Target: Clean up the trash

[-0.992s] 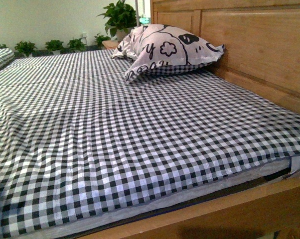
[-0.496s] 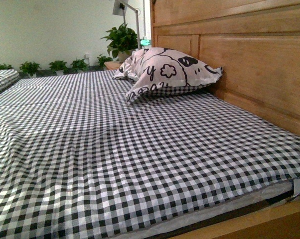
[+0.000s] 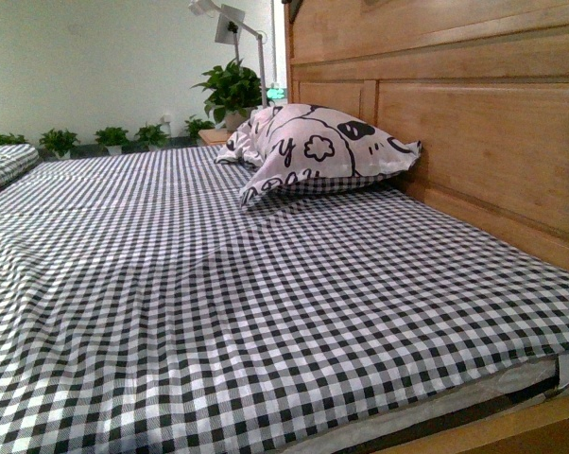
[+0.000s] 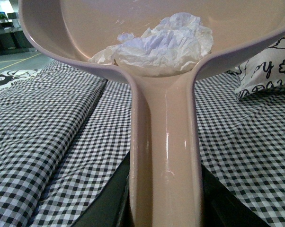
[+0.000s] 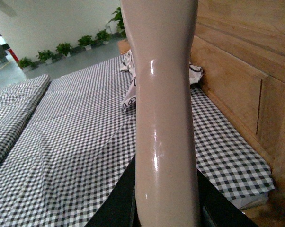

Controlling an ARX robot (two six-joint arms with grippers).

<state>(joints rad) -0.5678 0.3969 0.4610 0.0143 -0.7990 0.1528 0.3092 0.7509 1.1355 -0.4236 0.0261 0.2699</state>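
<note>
In the left wrist view my left gripper is shut on the beige handle of the dustpan. The trash, a crumpled wad of white paper, lies inside the pan, held above the checked bed sheet. In the right wrist view my right gripper is shut on the beige brush handle, which stands up over the bed; its bristles are out of view. Neither gripper, the dustpan nor the trash shows in the front view.
The front view shows the black-and-white checked bed, a printed white pillow by the wooden headboard, a potted plant and a lamp beyond, small plants along the far wall.
The front view has risen and tilted up: the wooden bed rail at the front edge has nearly left the picture, and the lamp has come into view at the top.
</note>
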